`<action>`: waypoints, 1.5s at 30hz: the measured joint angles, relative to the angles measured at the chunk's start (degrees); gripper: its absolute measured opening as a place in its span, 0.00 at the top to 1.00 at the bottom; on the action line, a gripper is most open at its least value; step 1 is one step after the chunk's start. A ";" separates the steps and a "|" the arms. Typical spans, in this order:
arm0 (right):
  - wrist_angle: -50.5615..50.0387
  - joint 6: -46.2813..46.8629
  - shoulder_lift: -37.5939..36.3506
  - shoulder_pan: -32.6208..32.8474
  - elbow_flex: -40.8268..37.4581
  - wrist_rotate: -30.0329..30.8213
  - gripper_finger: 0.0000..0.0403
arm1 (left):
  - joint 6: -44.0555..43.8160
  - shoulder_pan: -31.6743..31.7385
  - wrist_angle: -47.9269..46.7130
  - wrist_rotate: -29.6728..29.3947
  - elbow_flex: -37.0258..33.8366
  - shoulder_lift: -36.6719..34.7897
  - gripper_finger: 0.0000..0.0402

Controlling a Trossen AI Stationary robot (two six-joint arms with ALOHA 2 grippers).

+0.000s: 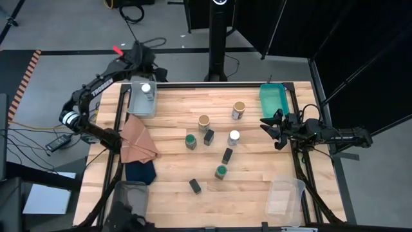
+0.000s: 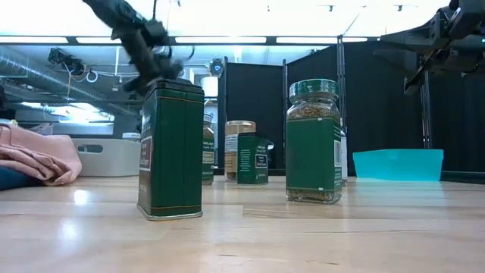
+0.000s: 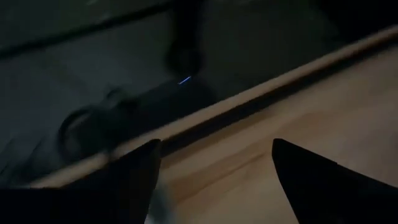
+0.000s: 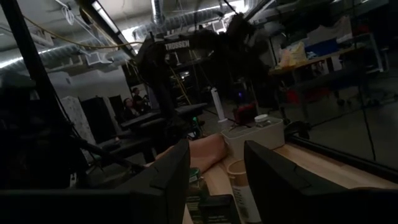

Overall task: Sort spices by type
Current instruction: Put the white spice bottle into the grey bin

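at far left the left gripper [image 1: 143,69] sweeps spread wide past the grey bin [image 1: 133,106], where one white-lidded jar [image 1: 147,88] already sits. by my reading that is the only spice sorted. mid-tabletop [image 1: 251,183], two tan-lidded jars [image 1: 204,121], two green-lidded jars [image 1: 190,140], the other white-lidded jar [image 1: 234,136] and three black tins [image 1: 227,155] lie scattered. the teal tray [image 1: 273,100] and clear bin [image 1: 285,195] hold nothing. at right the right gripper [image 1: 273,129] waits, narrow and empty. "trossen" shows on the left arm; jar labels are unreadable.
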 joint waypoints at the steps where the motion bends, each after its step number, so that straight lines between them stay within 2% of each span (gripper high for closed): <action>1: -0.02 0.01 0.00 -0.01 -0.01 -0.01 0.60 | 0.78 -1.22 0.11 1.84 1.66 0.00 0.23; 4: -0.02 0.01 0.00 -0.01 -0.01 -0.04 0.60 | 3.71 -6.40 1.54 6.16 5.74 0.00 0.23; 7: -0.02 -0.01 0.00 0.00 -0.01 -0.04 0.60 | 7.21 -13.33 5.08 7.98 7.79 -0.09 0.23; 13: -0.02 -0.02 0.00 -0.01 0.00 -0.07 0.60 | 9.78 -26.76 16.61 7.98 7.88 1.03 0.23; 18: -0.05 -0.02 0.00 0.01 0.00 -0.13 0.60 | 11.16 -34.81 23.64 7.05 7.88 5.37 0.23; 32: -0.09 -0.02 0.00 -0.01 0.00 -0.17 0.60 | 11.12 -45.42 37.54 6.45 7.77 22.82 0.23; 41: -0.13 -0.02 0.00 0.01 -0.02 -0.26 0.60 | 11.96 -50.46 43.46 1.11 7.77 28.88 0.23; 45: -0.21 -0.04 0.00 0.01 -0.02 -0.24 0.60 | 13.35 -52.84 44.74 -3.22 7.77 30.49 0.23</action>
